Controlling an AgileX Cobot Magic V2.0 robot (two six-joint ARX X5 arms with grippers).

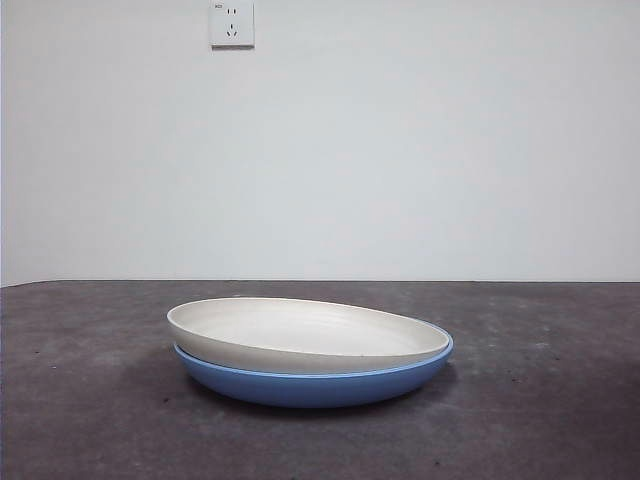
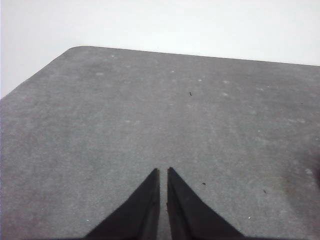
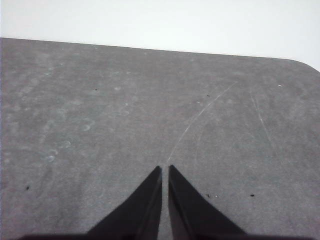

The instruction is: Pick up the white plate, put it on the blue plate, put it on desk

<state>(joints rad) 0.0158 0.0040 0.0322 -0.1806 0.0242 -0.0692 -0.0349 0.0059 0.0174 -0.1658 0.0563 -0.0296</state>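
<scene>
The front view is evenly and softly lit, with a bright wall that verges on washed out yet shows no hard glare. A faint, diffuse shadow lies on the surface under the blue plate and spreads a little toward the lower left of the frame, which suggests light from above. The white plate shows gentle shading inside its bowl; the blue one carries only a dull sheen along its rim. Focus is fair, with slight grain in the surface. Both wrist views look paler and greyer, low in contrast; each claw, left and right, shows as a nearly featureless black shape with soft edges.
</scene>
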